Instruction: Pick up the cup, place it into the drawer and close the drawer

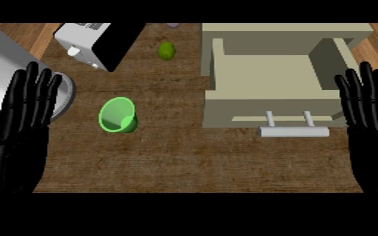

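Observation:
A bright green cup (118, 115) lies tipped on the brown counter, left of centre, its mouth facing up and left. To its right stands a beige drawer unit with the drawer (269, 107) pulled open, its inside bare, and a pale bar handle (294, 131) at its front. My left hand (28, 112) rests open at the left edge, fingers up, well apart from the cup. At the right edge my right hand (362, 107) rests open, fingers up, beside the drawer's right wall. Neither hand holds anything.
A white and black appliance (96, 42) stands at the back left. A small green fruit (167, 50) lies at the back, between the appliance and the drawer unit. A grey round rim (68, 96) shows behind my left hand.

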Controlling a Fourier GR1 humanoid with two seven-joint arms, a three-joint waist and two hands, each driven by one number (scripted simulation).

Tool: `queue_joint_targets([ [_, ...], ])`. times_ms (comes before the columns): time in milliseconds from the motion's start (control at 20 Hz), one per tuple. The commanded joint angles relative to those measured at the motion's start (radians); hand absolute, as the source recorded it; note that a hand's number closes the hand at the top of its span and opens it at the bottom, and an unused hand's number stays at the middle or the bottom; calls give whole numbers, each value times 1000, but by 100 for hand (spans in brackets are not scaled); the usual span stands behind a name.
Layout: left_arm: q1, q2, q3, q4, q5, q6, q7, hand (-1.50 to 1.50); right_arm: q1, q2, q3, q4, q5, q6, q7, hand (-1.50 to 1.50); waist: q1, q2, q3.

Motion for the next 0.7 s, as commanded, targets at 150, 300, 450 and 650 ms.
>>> queue_joint_targets([
  [150, -47, 10, -43, 80, 88, -121, -54, -150, -36, 7, -2, -14, 27, -16, 22, -150, 1, 1, 4],
  [300, -35, -77, -69, 182, 211, -116, 8, -150, -14, -45, 33, 8, 66, 39, 28, -150, -12, 6, 2],
  [450, -47, -43, -9, 144, 316, -154, 73, -150, -8, -54, 6, -3, 40, 53, 48, -150, 1, 1, 4],
  [650, 0, -44, 2, 208, 312, -191, 7, -150, -30, -25, 20, 14, 64, 43, 63, -150, 3, 1, 4],
])
